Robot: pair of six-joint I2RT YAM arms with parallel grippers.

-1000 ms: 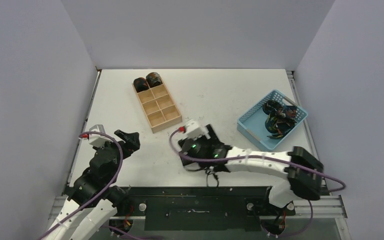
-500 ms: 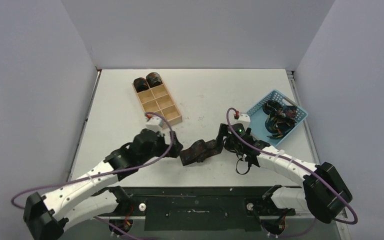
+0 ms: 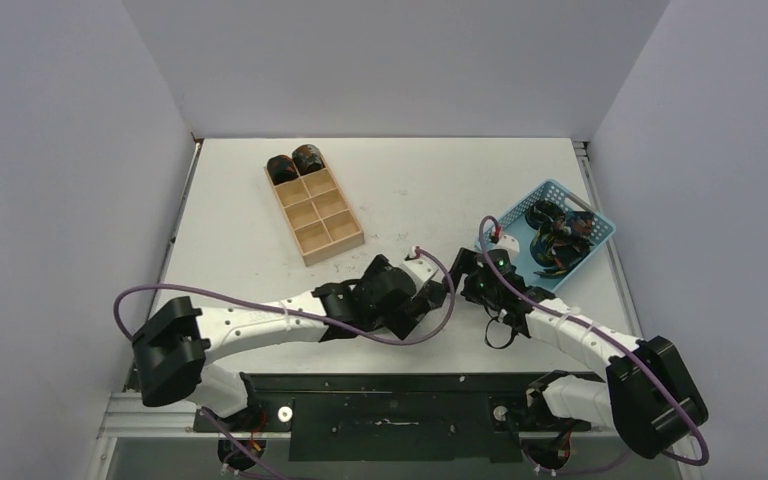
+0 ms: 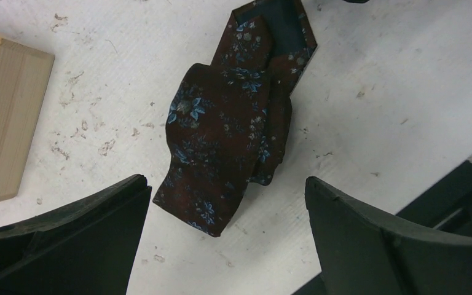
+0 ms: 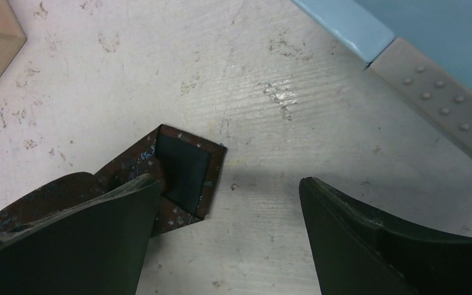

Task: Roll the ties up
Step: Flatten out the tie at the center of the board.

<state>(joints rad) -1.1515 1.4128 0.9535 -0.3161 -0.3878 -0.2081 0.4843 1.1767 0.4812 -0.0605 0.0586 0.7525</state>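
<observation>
Table (image 3: 410, 190): white work surface that carries everything. Its near half is the rolling area, within reach of both arms.
Tray (image 3: 332, 252): wooden, toward the far-left corner. Probably the drop-off for finished rolls.
Basket (image 3: 505, 255): light blue, at the right edge. It serves as the supply, with a heap of loose ties (image 3: 553, 240) inside.
Tie on the table (image 4: 227, 141): lies near the middle of the near edge, between tray and basket. It is bunched and folded over itself, with one end flipped lining-up, so it likely needs straightening before rolling.
Left gripper (image 4: 226, 181): jaws wide apart and empty, hanging over the tie's broad squared-off end, one finger on each side.
Right gripper (image 5: 230, 184): jaws spread, grasping nothing, above the flipped end. One finger overlaps the fabric; whether it touches I cannot tell.
Rolled ties (image 3: 295, 163): two coils in the tray's two far compartments. The other six compartments are vacant, so the task is at an early stage.
</observation>
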